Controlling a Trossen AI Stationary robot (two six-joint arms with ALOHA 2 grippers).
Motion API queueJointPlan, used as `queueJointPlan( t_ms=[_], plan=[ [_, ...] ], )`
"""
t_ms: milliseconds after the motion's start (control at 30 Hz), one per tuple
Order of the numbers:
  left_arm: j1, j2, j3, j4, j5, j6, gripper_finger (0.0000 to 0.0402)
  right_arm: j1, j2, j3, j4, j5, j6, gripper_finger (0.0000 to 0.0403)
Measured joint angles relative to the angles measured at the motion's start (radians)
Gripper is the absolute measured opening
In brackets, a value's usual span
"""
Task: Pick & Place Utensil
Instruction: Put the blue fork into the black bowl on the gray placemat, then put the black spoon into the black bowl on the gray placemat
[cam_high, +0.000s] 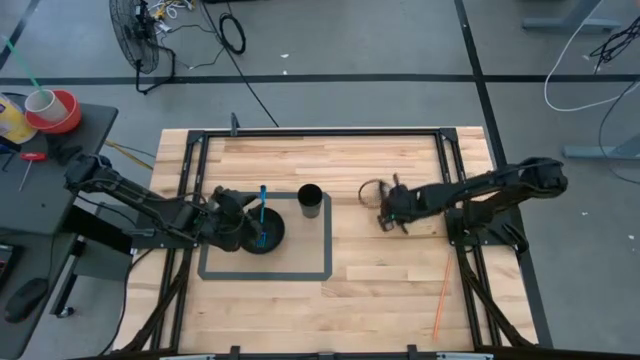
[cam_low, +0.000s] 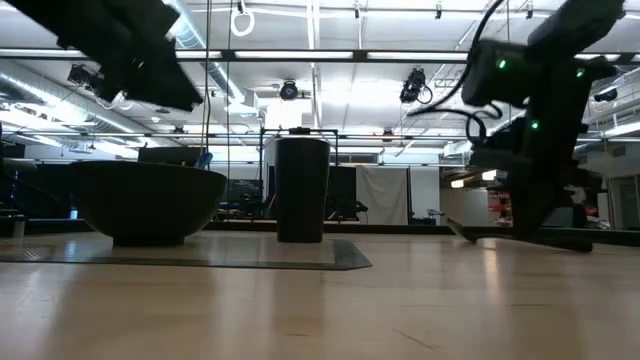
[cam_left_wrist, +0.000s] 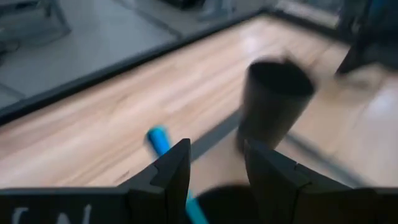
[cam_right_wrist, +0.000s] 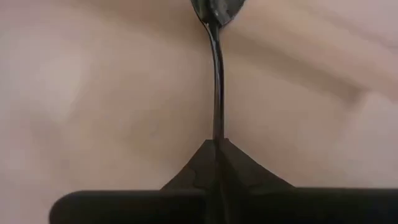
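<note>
A blue utensil stands slanted in the black bowl, its lower end inside and its handle sticking up over the rim. A black cup stands upright to the bowl's right; both are inside a dark taped rectangle. My left gripper is open at the bowl's left rim, and the blue handle runs close by one finger; whether they touch I cannot tell. My right gripper, right of the cup and low over the wood, is shut on a thin black spoon. My right gripper pinches the black spoon's handle between its two shut fingers. The fingers lie along the handle, and the spoon sticks straight out ahead of them with its head farthest away. The spoon's head end sits down at the tabletop.
A black frame borders the wooden tabletop along its far, left and right sides. An orange line marks the wood near the right front. Bare wood lies in front of the taped rectangle and between the cup and my right gripper.
</note>
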Motion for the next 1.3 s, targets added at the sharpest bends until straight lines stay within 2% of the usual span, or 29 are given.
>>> queueJointPlan(
  t_ms=[167,267,367,600,800,967,1067,1300],
  plan=[
    [0.0,0.001,0.0,0.227,-0.024,0.163,0.0156,0.173,0.07,0.062,0.063,0.054,0.022,0.0001],
    [0.0,0.001,0.0,0.252,-0.02,0.174,0.0156,0.233,0.124,0.101,0.072,0.079,0.022,0.0002],
    [0.0,0.001,0.0,0.25,-0.011,0.174,0.0156,0.258,0.174,0.119,0.074,0.042,0.016,0.0002],
    [0.0,0.001,0.0,0.253,0.003,0.169,0.0156,0.298,0.206,0.124,0.104,0.05,-0.024,0.0008],
    [0.0,0.001,0.0,0.257,0.003,0.167,0.0156,0.3,0.208,0.177,0.095,0.023,-0.113,0.0054],
    [0.0,0.002,0.0,0.258,0.003,0.167,0.0156,0.281,0.208,0.222,0.103,0.114,-0.169,0.0084],
    [0.0,0.002,0.0,0.258,0.003,0.167,0.0156,0.26,0.207,0.213,0.118,0.147,-0.176,0.0087],
    [0.0,0.002,0.0,0.258,0.003,0.168,0.0156,0.244,0.276,0.167,0.186,0.126,-0.2,0.0085]
  ],
)
